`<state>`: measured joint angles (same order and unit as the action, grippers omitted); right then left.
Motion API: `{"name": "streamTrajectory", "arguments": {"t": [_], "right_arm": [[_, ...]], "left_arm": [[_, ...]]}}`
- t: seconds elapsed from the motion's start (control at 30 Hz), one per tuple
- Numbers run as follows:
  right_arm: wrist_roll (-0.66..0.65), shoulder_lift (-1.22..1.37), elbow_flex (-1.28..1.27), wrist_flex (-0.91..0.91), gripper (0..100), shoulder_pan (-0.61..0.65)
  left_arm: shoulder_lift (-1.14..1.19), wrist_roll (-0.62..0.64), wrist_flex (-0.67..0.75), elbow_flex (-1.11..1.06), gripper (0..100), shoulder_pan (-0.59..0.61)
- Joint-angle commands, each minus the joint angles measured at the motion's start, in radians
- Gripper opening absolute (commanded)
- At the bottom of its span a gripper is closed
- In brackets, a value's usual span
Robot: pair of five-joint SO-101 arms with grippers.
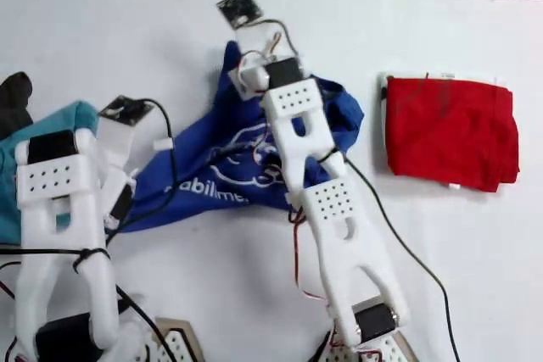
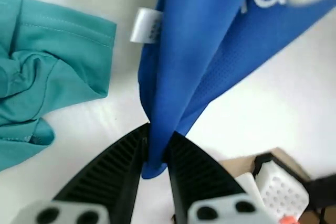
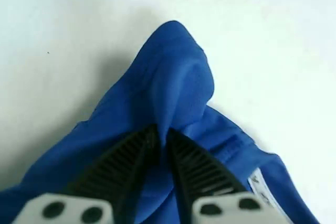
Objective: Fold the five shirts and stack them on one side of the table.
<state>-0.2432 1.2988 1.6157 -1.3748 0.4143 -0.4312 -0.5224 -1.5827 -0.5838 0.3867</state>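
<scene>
A blue shirt (image 1: 222,158) with white print hangs stretched between both arms over the middle of the white table (image 1: 127,40). My left gripper (image 2: 156,148) is shut on a bunched edge of the blue shirt (image 2: 199,51) near its white label. My right gripper (image 3: 161,137) is shut on a raised fold of the blue shirt (image 3: 173,82) at the far end. A folded red shirt (image 1: 450,129) lies flat at the right side. A crumpled teal shirt (image 1: 47,129) sits at the left edge, and the teal shirt (image 2: 47,66) also lies beside my left gripper.
A dark garment (image 1: 15,95) peeks in at the far left edge. Black cables (image 1: 407,247) trail across the table near the arm bases. The small dark square camera board of my right wrist shows near the back edge. Bare tabletop spreads at the back left and front right.
</scene>
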Motion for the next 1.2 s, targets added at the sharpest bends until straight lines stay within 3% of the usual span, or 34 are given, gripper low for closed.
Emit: {"name": "streamTrajectory", "arguments": {"t": [0.0, 0.27, 0.47, 0.67, 0.97, 1.17], "right_arm": [[-0.012, -0.159, 0.052, -0.088, 2.0, -0.024], [-0.012, -0.437, 0.052, -0.383, 2.0, -0.028], [-0.012, -0.631, 0.046, -0.395, 2.0, -0.070], [-0.011, -0.858, -0.008, -0.398, 2.0, -0.084], [-0.009, -1.422, -0.687, -0.394, 2.1, -0.087], [-0.009, -1.676, -1.042, -0.329, 2.1, -0.117]], "left_arm": [[-0.029, 0.068, 0.021, 0.071, 3, 0.011], [-0.025, 0.126, 0.015, 0.321, 3, 0.011], [0.132, 0.126, -0.063, 0.522, 3, 0.011], [0.382, 0.175, -0.207, 0.908, 3, 0.011], [0.408, 0.170, -0.207, 1.098, 3, 0.011], [0.245, 0.160, -0.207, 1.125, 3, 0.008]]}}
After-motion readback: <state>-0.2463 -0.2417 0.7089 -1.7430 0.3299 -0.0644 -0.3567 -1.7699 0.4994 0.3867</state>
